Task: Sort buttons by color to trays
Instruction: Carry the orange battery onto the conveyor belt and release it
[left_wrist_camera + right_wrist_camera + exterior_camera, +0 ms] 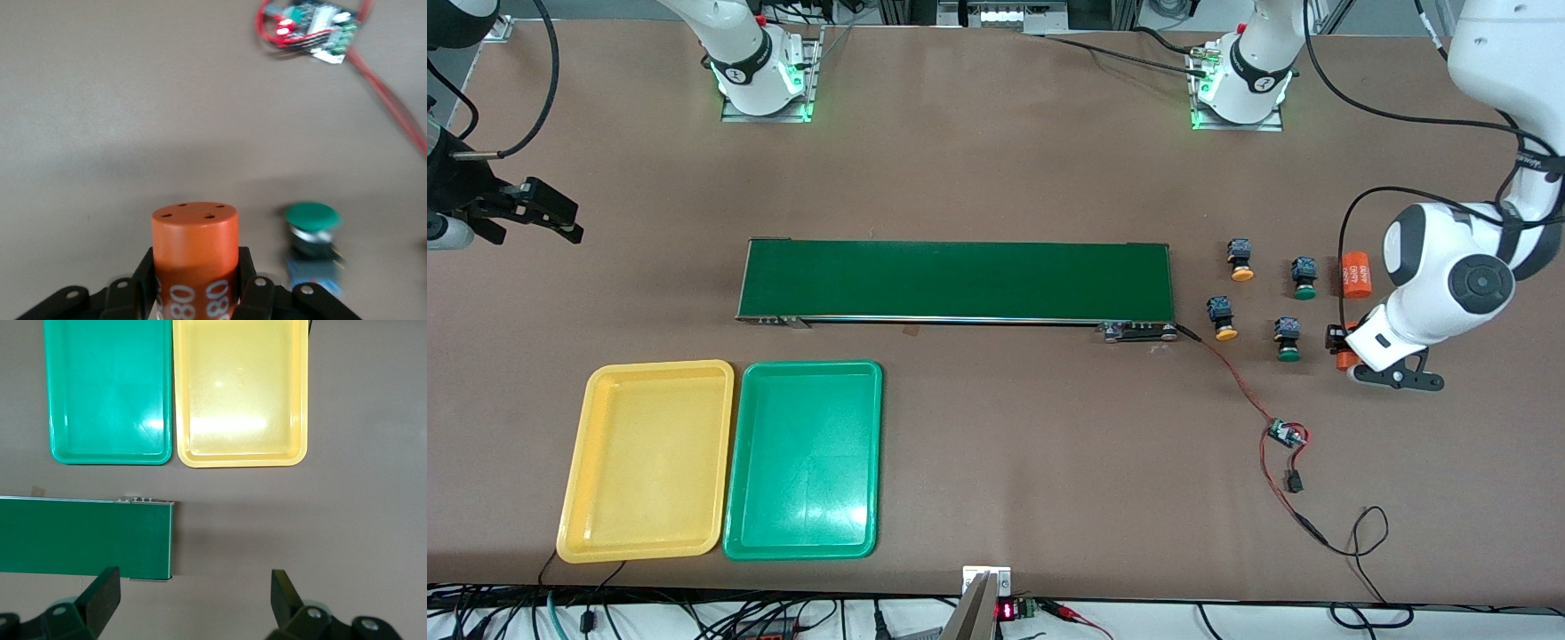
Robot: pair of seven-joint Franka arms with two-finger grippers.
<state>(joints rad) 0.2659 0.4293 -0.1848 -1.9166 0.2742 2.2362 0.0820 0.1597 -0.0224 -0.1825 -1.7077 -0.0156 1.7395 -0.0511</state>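
Four buttons stand between the belt's end and the left arm's end of the table. Two have yellow-orange caps and two have green caps. My left gripper is shut on an orange numbered cylinder, low beside a green button. The yellow tray and green tray lie side by side, nearer the camera than the belt. Both are empty and show in the right wrist view. My right gripper is open and empty at the right arm's end of the table.
A long dark-green conveyor belt lies across the table's middle and also shows in the right wrist view. A second orange cylinder lies beside the farther green button. A small circuit board with red wires sits nearer the camera than the buttons.
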